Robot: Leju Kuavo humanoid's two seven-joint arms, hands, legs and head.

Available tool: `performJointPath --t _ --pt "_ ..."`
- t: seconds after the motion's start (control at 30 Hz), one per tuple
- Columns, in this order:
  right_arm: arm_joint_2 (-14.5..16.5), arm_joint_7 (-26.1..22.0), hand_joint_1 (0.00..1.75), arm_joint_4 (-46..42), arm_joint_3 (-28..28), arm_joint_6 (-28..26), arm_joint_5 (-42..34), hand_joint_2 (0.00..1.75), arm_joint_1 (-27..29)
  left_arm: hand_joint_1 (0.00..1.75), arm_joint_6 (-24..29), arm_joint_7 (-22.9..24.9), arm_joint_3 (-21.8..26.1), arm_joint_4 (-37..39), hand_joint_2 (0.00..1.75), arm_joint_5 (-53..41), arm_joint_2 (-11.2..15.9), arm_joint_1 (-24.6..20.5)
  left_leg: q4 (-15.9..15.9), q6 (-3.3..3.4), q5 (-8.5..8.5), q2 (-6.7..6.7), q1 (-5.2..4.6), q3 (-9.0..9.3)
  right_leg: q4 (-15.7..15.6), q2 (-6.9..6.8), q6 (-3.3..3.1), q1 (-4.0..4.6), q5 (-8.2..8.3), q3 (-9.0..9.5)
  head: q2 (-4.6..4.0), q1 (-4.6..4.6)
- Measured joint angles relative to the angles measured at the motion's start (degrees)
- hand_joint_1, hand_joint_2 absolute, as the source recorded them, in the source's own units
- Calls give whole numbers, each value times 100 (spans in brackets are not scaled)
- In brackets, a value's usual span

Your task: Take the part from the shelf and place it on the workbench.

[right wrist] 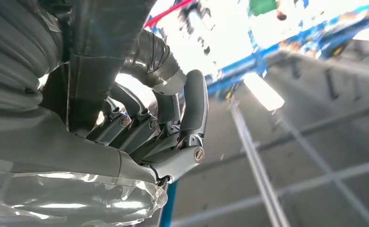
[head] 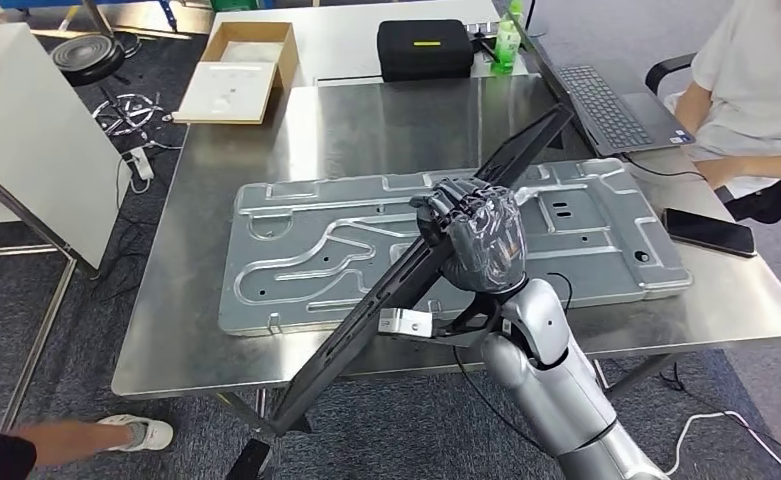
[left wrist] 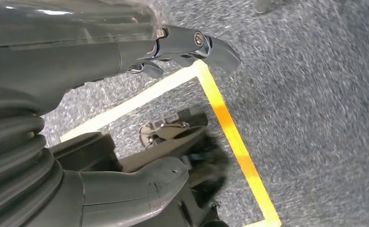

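1. Worktop (head: pixel 366 130): bare stainless steel, and the landmark for everything below.
2. Lying flat on the worktop is a large grey stamped metal panel (head: pixel 306 250) with raised channels.
3. The right robot hand (head: pixel 476 235) sits above that panel, fingers (right wrist: pixel 192 106) wrapped round a long black part (head: pixel 436 262).
4. The part runs on a slant: its upper end is above the far side of the worktop, and its lower end hangs out past the near edge, over the floor.
5. The left robot hand (left wrist: pixel 125 118) hangs over grey carpet crossed by a yellow floor line (left wrist: pixel 229 127); its fingers and thumb are apart and hold nothing.
6. At the worktop's far edge stand a black case (head: pixel 424 48) and an open cardboard box (head: pixel 241 68).
7. On its right side lie a laptop (head: pixel 616 105) and a dark phone (head: pixel 708 232), beside a seated person's arm (head: pixel 756 165).
8. Near the worktop's front-left corner, down on the floor, a person's shoe (head: pixel 146 432) shows.
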Motion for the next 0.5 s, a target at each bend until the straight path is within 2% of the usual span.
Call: performJointPath --t 0.07,0.1,0.17,0.2,0.27,0.3,0.33,0.37,0.4,0.43,0.47,0.5 --pt "-50 -71 175 66 -31 67 -166 175 -50 0 -3 -3 0 0 175 -8 3 -17 -637 73 193 217 -46 350 43 -112 47 29 -43 1 0 1" --pt "-68 -87 175 91 -42 81 -209 175 -72 0 -5 -5 0 0 175 -8 3 -23 -765 112 204 278 -69 409 57 -161 72 47 -58 3 0 2" --pt "-97 -115 175 141 -52 114 -269 175 -100 0 -9 -9 0 0 175 -10 5 -22 -787 176 212 176 -80 400 56 -260 120 59 -73 22 0 3" --pt "-111 -132 175 168 -57 138 -302 175 -112 0 -11 -13 0 0 175 -11 7 -15 -810 204 227 116 -67 408 71 -237 152 49 -99 35 0 3" --pt "-148 -172 175 228 -91 185 -393 175 -137 0 -14 -22 0 0 175 -17 8 -20 -859 271 266 -1 -32 429 312 19 210 12 -283 -53 0 5" --pt "-173 -186 175 260 -124 203 -444 175 -144 0 -15 -31 0 0 175 -22 6 -30 -868 295 279 -59 -23 432 620 202 235 -5 -456 -195 0 5" --pt "-197 -200 175 296 -162 216 -492 175 -147 0 -16 -40 0 0 175 -31 5 -42 -869 312 286 -126 -22 427 1004 326 250 -11 -638 -385 0 6" --pt "-220 -208 175 338 -203 225 -532 175 -144 0 -16 -49 0 0 175 -44 4 -49 -866 321 289 -201 -23 423 1381 383 262 -12 -778 -579 0 6" --pt "-240 -212 175 384 -245 226 -566 175 -138 0 -16 -56 0 0 175 -55 3 -48 -859 323 289 -275 -24 422 1622 401 270 -14 -817 -714 0 5" --pt "-259 -215 175 429 -296 217 -598 175 -133 0 -16 -61 1 0 175 -65 3 -41 -848 322 286 -341 -24 421 1635 405 270 -18 -728 -748 0 6" --pt "-274 -214 175 468 -357 197 -628 175 -129 0 -16 -63 1 0 175 -72 2 -33 -831 316 279 -401 -21 423 1429 408 264 -23 -538 -679 0 6" --pt "-283 -211 175 500 -432 164 -669 175 -128 0 -17 -66 1 0 175 -73 1 -26 -810 302 268 -449 -20 422 1056 421 254 -31 -297 -531 0 7"
